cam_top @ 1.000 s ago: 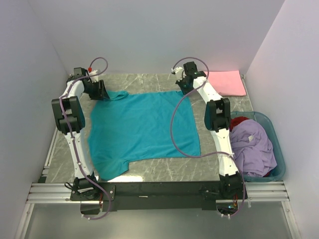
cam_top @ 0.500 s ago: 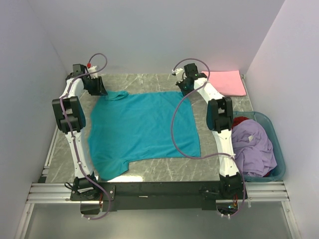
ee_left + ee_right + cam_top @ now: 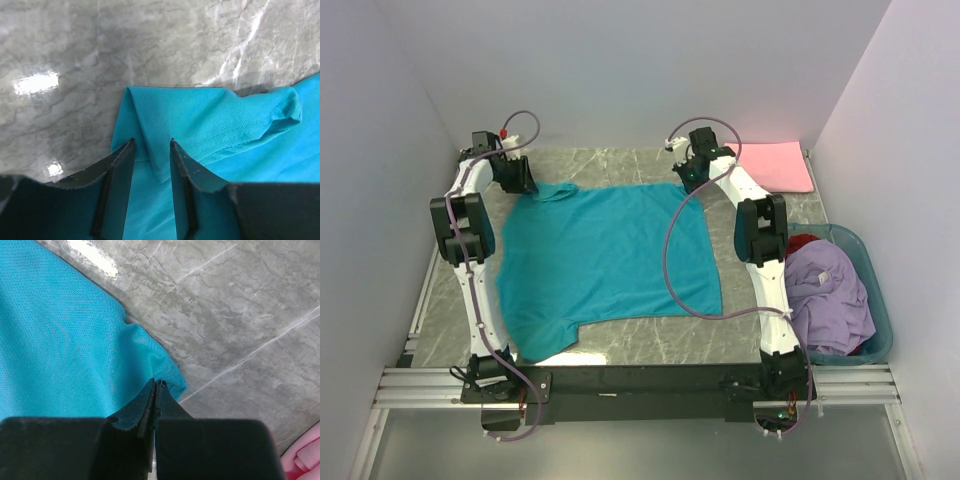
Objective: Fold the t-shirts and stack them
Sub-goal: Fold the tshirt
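Note:
A teal t-shirt [image 3: 605, 260] lies spread flat on the marble table. My left gripper [image 3: 523, 182] is at the shirt's far left sleeve. In the left wrist view it [image 3: 152, 142] is open, and its fingers straddle a folded ridge of the teal sleeve [image 3: 200, 120]. My right gripper [image 3: 688, 180] is at the far right corner. In the right wrist view it [image 3: 156, 384] is shut on the teal hem [image 3: 160, 367]. A folded pink t-shirt [image 3: 775, 165] lies at the far right. A lavender t-shirt [image 3: 825, 290] and a red one [image 3: 800, 243] lie bunched in the basket.
A rigid teal plastic basket [image 3: 880, 300] stands at the right edge of the table, beside the right arm. Grey walls enclose the table on the left, back and right. Bare marble [image 3: 650, 162] shows behind the shirt and along its near edge.
My left arm has shifted slightly at the far left sleeve, and its elbow has moved a little right. The right gripper and the rest of the shirt have stayed in place.

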`<state>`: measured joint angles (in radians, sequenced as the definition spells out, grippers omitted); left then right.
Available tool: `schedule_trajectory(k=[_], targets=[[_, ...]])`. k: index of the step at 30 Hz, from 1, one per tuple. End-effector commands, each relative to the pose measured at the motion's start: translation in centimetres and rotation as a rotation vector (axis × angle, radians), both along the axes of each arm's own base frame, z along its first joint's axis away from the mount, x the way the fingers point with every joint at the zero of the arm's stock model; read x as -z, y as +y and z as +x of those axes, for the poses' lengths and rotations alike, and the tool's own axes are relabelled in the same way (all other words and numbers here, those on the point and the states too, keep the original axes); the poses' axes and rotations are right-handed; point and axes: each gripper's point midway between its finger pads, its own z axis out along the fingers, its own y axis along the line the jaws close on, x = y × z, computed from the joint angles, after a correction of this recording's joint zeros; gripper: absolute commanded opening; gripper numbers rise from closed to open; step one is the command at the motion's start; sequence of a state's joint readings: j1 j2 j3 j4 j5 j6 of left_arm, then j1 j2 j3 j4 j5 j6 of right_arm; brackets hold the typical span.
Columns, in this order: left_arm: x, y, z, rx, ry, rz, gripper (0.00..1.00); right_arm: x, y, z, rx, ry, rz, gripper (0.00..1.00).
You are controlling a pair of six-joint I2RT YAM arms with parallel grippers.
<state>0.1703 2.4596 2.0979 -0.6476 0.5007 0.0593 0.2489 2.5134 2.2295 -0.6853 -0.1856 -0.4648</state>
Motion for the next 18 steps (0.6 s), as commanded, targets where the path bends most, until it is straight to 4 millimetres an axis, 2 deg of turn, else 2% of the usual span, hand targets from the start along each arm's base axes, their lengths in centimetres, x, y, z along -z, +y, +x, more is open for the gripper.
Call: schedule_trajectory(k=[1, 5, 8, 13, 15, 18], targets=[[-1.6, -1.2, -0.2, 0.03, -0.03, 0.022, 0.4, -5.3, 0.9, 0.7, -0.007, -0.091, 0.044, 0.0], [-1.3, -1.5, -0.2, 0.028, -0.016, 0.009, 0.34, -5.4, 0.9, 0.7, -0.006, -0.092, 0.045, 0.0], [-1.8, -1.6, 0.1, 0.023, -0.027, -0.005, 0.25, -5.5, 1.0, 0.6, -0.008, -0.095, 0.047, 0.0], [-2.8, -1.3, 0.4, 0.003, -0.05, 0.008, 0.3, -5.5, 0.8, 0.6, -0.006, -0.094, 0.048, 0.0], [-3.3, -1.5, 0.3, 0.005, -0.059, 0.005, 0.3, -5.3, 0.9, 0.5, -0.009, -0.09, 0.048, 0.0], [-3.1, -1.7, -0.2, 0.013, -0.04, 0.014, 0.28, -5.3, 0.9, 0.5, -0.009, -0.088, 0.048, 0.0]])
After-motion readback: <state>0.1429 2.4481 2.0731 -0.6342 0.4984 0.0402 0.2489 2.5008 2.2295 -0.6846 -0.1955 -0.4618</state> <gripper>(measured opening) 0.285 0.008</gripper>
